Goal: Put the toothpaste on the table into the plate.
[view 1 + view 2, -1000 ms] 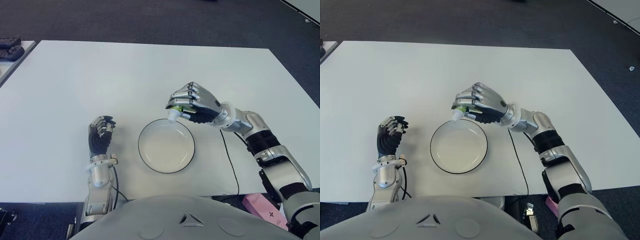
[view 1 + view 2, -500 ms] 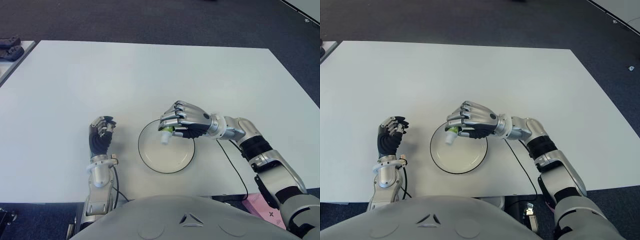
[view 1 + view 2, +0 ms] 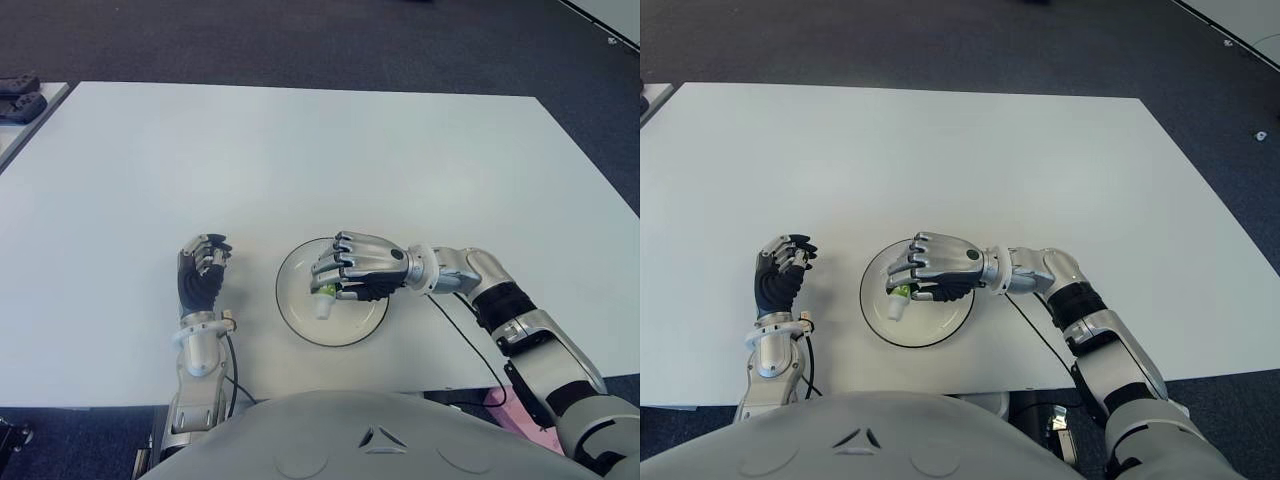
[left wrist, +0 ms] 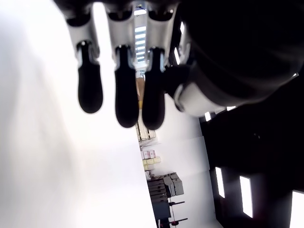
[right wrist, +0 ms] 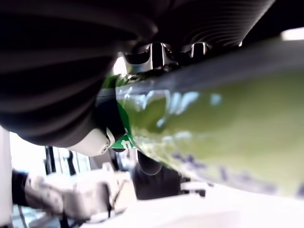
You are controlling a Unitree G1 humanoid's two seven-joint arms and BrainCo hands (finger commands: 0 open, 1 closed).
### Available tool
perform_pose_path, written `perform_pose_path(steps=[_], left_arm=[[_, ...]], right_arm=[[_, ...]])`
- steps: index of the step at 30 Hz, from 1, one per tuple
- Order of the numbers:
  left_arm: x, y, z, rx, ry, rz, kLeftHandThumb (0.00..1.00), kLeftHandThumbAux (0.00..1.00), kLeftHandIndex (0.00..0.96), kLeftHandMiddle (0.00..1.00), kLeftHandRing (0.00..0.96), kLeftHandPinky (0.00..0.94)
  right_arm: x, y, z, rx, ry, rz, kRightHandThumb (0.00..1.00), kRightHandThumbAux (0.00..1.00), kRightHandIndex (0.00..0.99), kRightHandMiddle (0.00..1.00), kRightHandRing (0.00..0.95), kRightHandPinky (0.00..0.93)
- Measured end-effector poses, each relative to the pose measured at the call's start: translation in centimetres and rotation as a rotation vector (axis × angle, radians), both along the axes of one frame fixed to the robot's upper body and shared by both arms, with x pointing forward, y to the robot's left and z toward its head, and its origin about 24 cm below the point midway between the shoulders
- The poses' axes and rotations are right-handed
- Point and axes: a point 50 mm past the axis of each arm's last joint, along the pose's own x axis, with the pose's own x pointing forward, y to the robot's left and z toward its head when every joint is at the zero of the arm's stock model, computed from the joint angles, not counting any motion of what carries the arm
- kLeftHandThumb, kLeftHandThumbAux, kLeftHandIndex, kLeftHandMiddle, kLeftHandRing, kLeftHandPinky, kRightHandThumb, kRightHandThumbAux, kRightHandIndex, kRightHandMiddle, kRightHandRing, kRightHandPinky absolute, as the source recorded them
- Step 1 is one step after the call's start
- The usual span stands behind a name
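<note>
Hanging just over the plate point(image 3: 300, 318) on the desk point(image 3: 300, 150), the toothpaste point(image 3: 325, 300) is held tight in the curled right robot hand point(image 3: 352, 273), its white cap end pointing down into the plate.

Office or lab: white table point(image 3: 300, 150), dark carpet point(image 3: 300, 40)

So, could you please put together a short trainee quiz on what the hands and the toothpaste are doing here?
1. True or false: the toothpaste lies loose on the table.
2. Which hand holds it: A left hand, B right hand?
3. Fill in: the tube's white cap points down over the ____.

Key: 1 false, it is gripped above the plate. 2 B; the left hand shows curled left of the plate. 3 plate.
</note>
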Motion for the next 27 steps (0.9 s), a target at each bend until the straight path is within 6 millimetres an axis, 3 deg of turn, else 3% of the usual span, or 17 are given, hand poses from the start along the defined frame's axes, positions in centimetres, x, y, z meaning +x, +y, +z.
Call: perform_pose_path(steps=[9,13,14,16,17,19,23,27], left_arm=[[0.0,0.0,0.2,0.0,-0.003,0.011,0.708,0.722,0.43,0.512,0.52,0.54],[0.0,0.0,0.2,-0.001,-0.001,0.013,0.709,0.722,0.43,0.511,0.519,0.54],[0.0,0.0,0.2,-0.001,0.0,0.013,0.709,0.722,0.43,0.511,0.519,0.541],[0.0,0.0,0.2,-0.001,0.0,0.013,0.709,0.722,0.43,0.513,0.523,0.55],[0.0,0.0,0.2,-0.001,0.0,0.013,0.709,0.722,0.43,0.513,0.524,0.551],[0.0,0.0,0.2,-0.001,-0.001,0.013,0.71,0.722,0.43,0.515,0.529,0.556],[0.0,0.0,0.2,0.0,-0.001,0.013,0.71,0.722,0.43,0.517,0.533,0.557],[0.0,0.0,0.2,0.0,-0.001,0.013,0.71,0.722,0.43,0.517,0.533,0.559]], right_arm=[[0.0,-0.1,-1.2,-0.069,0.025,-0.006,0.852,0.673,0.429,0.608,0.858,0.866],[0.1,0.0,-1.5,-0.066,0.032,-0.018,0.812,0.686,0.419,0.596,0.791,0.806],[0.1,0.0,-1.6,-0.063,0.036,-0.021,0.766,0.698,0.421,0.594,0.745,0.765],[0.1,0.1,-1.7,-0.058,0.045,-0.031,0.407,0.617,0.24,0.317,0.395,0.45],[0.2,0.2,-1.8,-0.056,0.052,-0.038,0.35,0.604,0.205,0.272,0.34,0.395],[0.2,0.2,-1.9,-0.053,0.061,-0.053,0.186,0.554,0.084,0.111,0.139,0.194],[0.3,0.0,-2.0,-0.056,0.065,-0.069,0.082,0.497,0.022,0.029,0.036,0.054],[0.6,-0.3,-1.6,-0.07,0.061,-0.075,0.021,0.443,0.004,0.005,0.007,0.011]])
